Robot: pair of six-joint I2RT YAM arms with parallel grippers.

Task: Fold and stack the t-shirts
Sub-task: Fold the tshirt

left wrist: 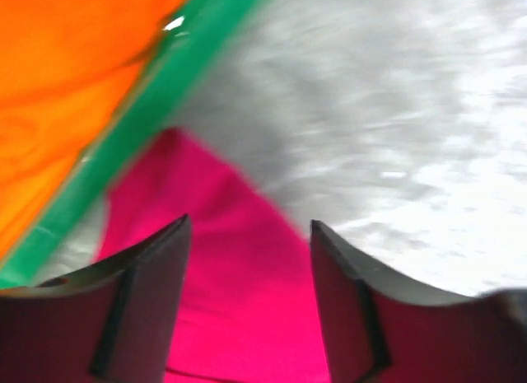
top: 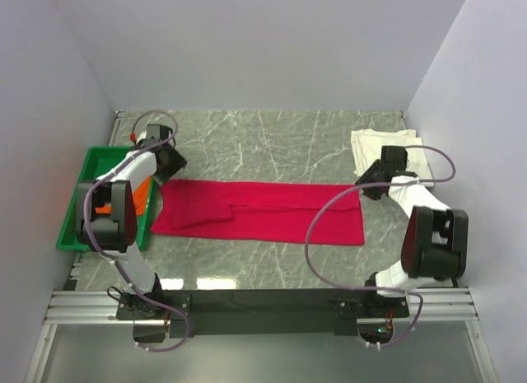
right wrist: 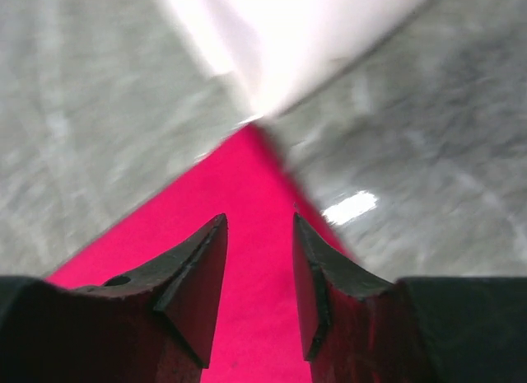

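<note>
Bolted at 7 o'clock of the top view, left arm [top: 115,218] folded up and over, reaching toward 10 o'clock. Left gripper [top: 173,162] tipped down over the 9 o'clock end of the crimson t-shirt [top: 272,212]. Fingers [left wrist: 148,309] apart with nothing between them, only the shirt's corner lying below the gap. Bolted at 5 o'clock, right arm [top: 432,235] bent likewise, forearm angled toward 11 o'clock. Right gripper [top: 368,184] low over the shirt's far corner at 3 o'clock. Fingers there apart too, by a narrower gap, closed on nothing, cloth flat underneath.

Crimson shirt spread flat across the middle of the table [top: 272,144] as a long band from 9 to 3 o'clock, with a doubled flap and slanting edge at the 9 o'clock end. At 2 o'clock, just beyond the right gripper, cream-white t-shirt [top: 375,144] in a squarish pile. Corner to corner with the crimson one in the right wrist view; touching or not, cannot tell. At 9 o'clock, green bin [top: 90,165], just beside the crimson shirt's end and partly hidden behind the left arm, orange t-shirt [top: 142,195] inside it. Grey cable [top: 317,226] looping from the right arm across the cloth's 3 o'clock end.

Soft matte cloth, smooth, few creases. Glossy hard plastic on the bin, straight rim catching light. Grey-green marbled tabletop, pale veins, slight sheen. Dark wedge-shaped fingers with flat inner faces. Plain pale walls [top: 272,45] at 9, 12 and 3 o'clock.
</note>
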